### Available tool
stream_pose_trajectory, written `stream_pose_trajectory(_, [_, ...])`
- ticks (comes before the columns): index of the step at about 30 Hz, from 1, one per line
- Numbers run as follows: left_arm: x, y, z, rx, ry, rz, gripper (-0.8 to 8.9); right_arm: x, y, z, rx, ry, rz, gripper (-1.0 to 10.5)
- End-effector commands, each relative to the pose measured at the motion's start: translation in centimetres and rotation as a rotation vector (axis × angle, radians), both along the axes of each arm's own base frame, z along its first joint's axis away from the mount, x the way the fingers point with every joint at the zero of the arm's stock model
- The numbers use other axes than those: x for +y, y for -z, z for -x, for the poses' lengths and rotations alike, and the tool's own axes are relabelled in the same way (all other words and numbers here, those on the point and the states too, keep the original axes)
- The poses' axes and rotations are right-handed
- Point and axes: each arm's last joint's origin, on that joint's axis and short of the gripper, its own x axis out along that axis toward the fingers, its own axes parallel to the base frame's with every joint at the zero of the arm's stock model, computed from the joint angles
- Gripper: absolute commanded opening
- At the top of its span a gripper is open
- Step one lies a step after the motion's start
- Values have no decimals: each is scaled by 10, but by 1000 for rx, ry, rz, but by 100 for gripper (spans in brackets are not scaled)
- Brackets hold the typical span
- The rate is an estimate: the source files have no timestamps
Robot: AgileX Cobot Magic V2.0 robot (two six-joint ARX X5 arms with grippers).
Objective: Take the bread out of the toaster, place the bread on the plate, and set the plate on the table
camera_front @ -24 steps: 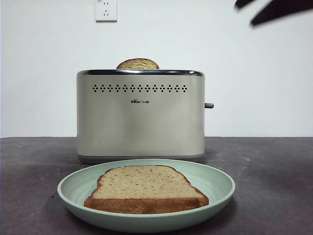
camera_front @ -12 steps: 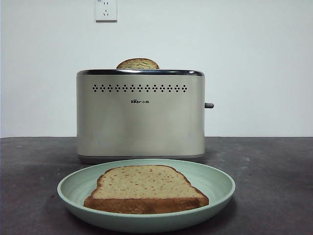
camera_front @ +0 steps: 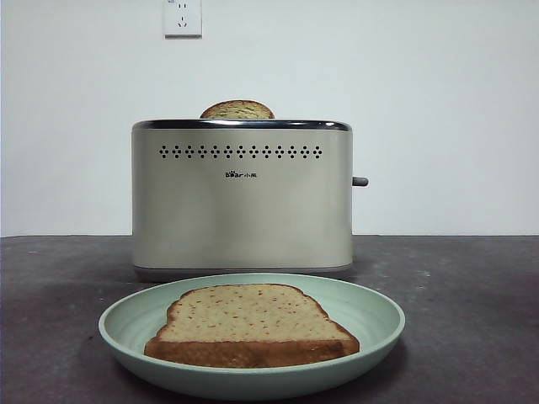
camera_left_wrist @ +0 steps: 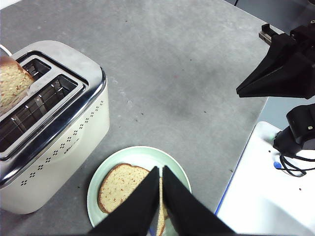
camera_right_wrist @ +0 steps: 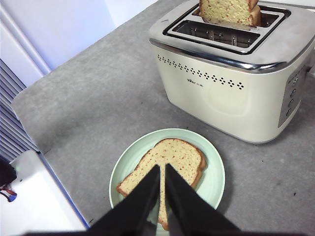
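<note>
The cream toaster [camera_front: 242, 198] stands mid-table with one slice of bread [camera_front: 237, 109] poking up from its back slot. In front of it the pale-green plate [camera_front: 375, 313] rests on the table [camera_front: 472, 286], and a second slice of bread [camera_front: 250, 324] lies flat on it. Neither arm shows in the front view. My left gripper [camera_left_wrist: 160, 168] hangs shut and holding nothing high above the plate [camera_left_wrist: 142, 152], beside the toaster [camera_left_wrist: 54, 142]. My right gripper [camera_right_wrist: 162, 166] is likewise shut and holding nothing, high over the plate [camera_right_wrist: 212, 177] and its bread [camera_right_wrist: 172, 157].
A wall socket [camera_front: 183, 17] sits on the white wall behind. In the left wrist view the other arm [camera_left_wrist: 280, 73] shows off the table's side, above a white base [camera_left_wrist: 266, 196]. A similar white base [camera_right_wrist: 34, 206] borders the opposite side.
A black arm tip that showed at the front view's top right corner one second ago has gone out of view. Toaster, plate and both slices have not moved.
</note>
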Motion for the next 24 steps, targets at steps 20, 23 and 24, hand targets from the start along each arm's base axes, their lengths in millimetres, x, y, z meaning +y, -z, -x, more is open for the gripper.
stream_pose_trajectory(20, [70,10,10,-475,-356,272,8,1,-5,1,-23,-8,-10,4])
stream_pose_trajectory(23, [86,35,22,-583,-444,300,8,1,-5,1,-23,-8,-10,4])
stream_pose_trajectory(24, [91,44,27,-617,-480,301,8,1,-5,1,-23,-8,-10,4])
